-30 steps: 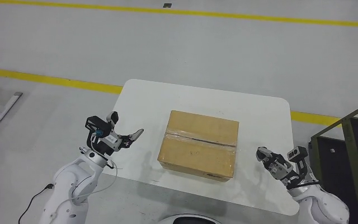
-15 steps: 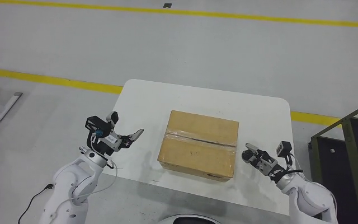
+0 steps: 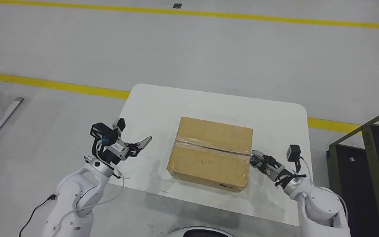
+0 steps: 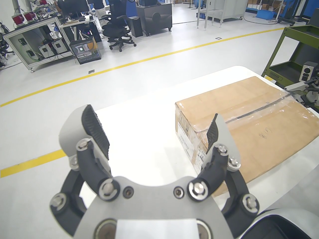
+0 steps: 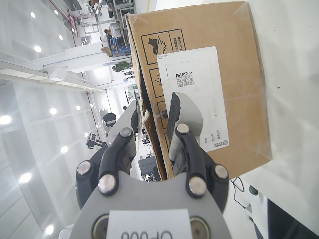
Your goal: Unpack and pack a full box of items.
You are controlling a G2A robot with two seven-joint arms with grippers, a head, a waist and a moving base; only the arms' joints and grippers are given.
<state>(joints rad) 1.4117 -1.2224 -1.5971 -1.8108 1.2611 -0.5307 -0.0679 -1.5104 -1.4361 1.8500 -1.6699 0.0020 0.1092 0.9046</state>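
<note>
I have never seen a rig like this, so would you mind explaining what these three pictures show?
This is a two-armed robot working at a white table. The top picture looks down from a camera above its arms. The other two come from cameras on its wrists, so each shows its own gripper up close.

One cardboard box lies on the table, closed, with clear tape along its top seam. The left gripper is open and empty near the table's edge, apart from the box. The right gripper is open at the box's other end, with one finger on either side of the top edge, by a white label. Nothing is held.
</note>
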